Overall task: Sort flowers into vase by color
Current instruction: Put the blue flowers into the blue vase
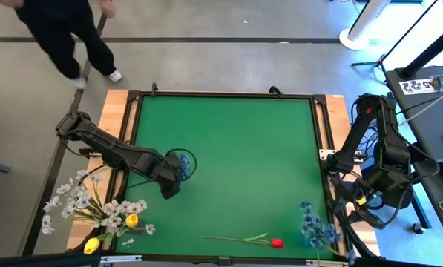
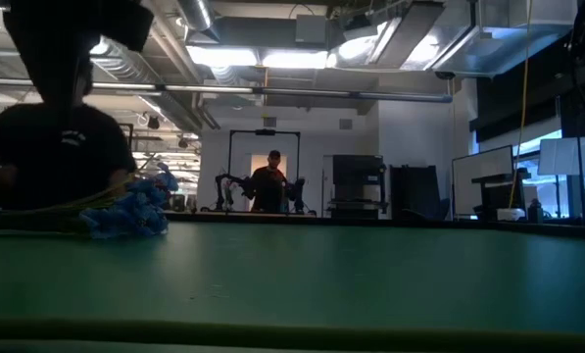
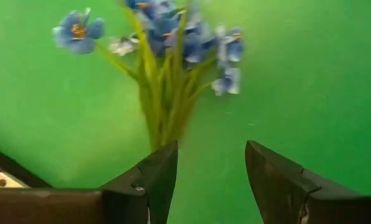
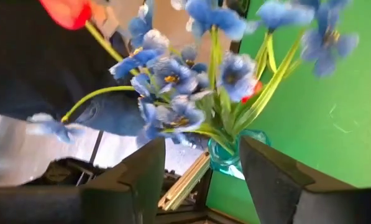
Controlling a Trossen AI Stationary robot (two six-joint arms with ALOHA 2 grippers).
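Left gripper (image 1: pixel 178 172) is hovering over the left half of the green table (image 1: pixel 251 163), its fingers (image 3: pixel 154 180) spread apart and gripping nothing. I am seeing a blue flower cluster (image 1: pixel 184 165) lying on the mat just in front of those fingers, its green stems (image 3: pixel 163 106) pointing back toward the gap between them. In the low view the same blue cluster (image 2: pixel 125 214) is resting flat on the table surface.

Right gripper (image 4: pixel 201 180) is waiting off the table's right edge, fingers apart and empty. Just ahead of it, a clear blue-tinted vase (image 4: pixel 225 155) is holding a bunch of blue blossoms (image 4: pixel 185 87); in the high view that bunch (image 1: pixel 317 230) is sitting at the table's near right corner.

A red tulip (image 1: pixel 276 242) is lying on its side along the near edge of the mat, well apart from both grippers. At the near left corner, white blossom sprays (image 1: pixel 80 200) and yellow tulips (image 1: pixel 132 220) are gathered just off the mat.

A person in dark clothing (image 1: pixel 65 37) is walking on the floor beyond the far left corner of the table. In the low view another person (image 2: pixel 272 186) is standing far back in the room.
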